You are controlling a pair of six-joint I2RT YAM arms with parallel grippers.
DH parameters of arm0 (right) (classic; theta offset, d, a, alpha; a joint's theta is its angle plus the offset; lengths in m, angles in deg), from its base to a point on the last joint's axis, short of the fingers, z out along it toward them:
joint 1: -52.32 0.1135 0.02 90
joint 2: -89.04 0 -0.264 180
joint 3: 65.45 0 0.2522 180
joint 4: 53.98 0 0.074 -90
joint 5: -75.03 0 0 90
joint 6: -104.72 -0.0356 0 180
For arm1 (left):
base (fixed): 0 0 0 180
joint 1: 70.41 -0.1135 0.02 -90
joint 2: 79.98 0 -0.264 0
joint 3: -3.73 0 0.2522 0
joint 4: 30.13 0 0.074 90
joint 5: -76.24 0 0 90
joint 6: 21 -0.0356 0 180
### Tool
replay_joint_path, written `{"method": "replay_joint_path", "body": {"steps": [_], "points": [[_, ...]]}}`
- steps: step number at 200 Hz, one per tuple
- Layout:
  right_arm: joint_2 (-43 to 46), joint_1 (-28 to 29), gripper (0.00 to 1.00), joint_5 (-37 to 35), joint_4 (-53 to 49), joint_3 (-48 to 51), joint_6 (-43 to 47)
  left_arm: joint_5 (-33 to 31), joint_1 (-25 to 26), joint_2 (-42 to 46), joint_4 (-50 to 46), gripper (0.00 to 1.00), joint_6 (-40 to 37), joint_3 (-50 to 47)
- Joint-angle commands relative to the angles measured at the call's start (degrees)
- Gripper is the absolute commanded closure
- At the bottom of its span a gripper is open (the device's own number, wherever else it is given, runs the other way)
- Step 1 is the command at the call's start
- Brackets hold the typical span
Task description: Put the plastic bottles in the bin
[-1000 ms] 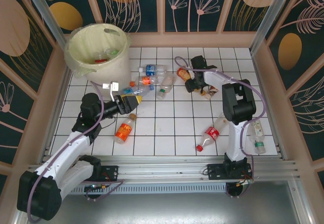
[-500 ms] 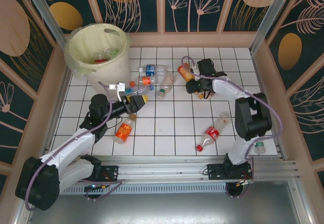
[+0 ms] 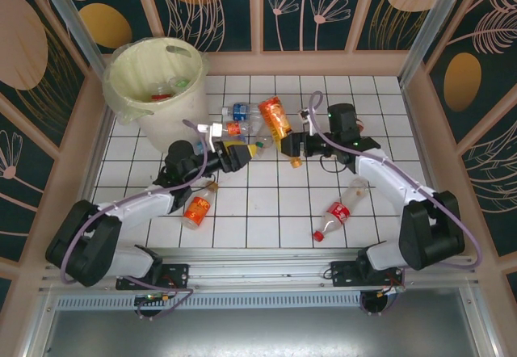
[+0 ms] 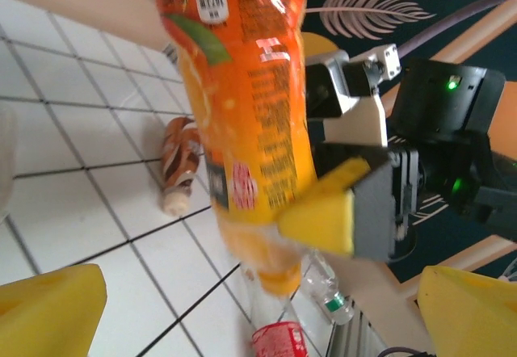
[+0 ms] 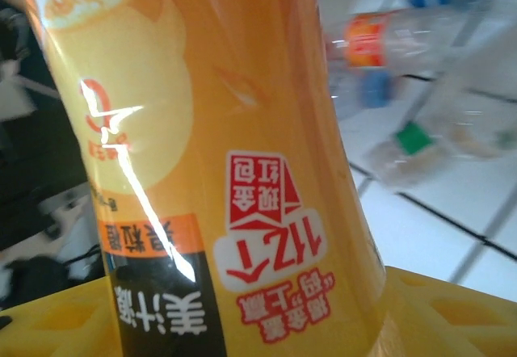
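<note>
Orange bottle (image 3: pixel 276 119) now up off tiles (image 3: pixel 266 212), centre-far, tilted, clamped by R gripper (image 3: pixel 291 142), which swung left w/ it. L gripper (image 3: pixel 246 153) just left of it, fingers spread wide. Bin (image 3: pixel 157 113) far left; other bottles (image 3: pixel 335 212) lie on tiles.

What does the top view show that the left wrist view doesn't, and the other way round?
Top: the bin with bottles in it, and a loose bottle beside the left arm. Left wrist: the left gripper's fingers spread open, and the print on the label. Both: the right gripper holding the orange bottle.
</note>
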Motion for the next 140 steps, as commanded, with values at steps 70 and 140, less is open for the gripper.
{"method": "replay_joint_path", "body": {"steps": [70, 140], "points": [[4.01, 5.55, 0.33, 18.3, 6.94, 3.08, -2.49, 5.62, 0.88, -4.59, 15.44, 0.1, 5.45, 6.56], [1.9, 6.74, 0.33, 18.36, 6.96, 3.26, -2.45, 5.48, 0.9, -2.75, 16.34, 0.43, 7.68, 6.14]]}}
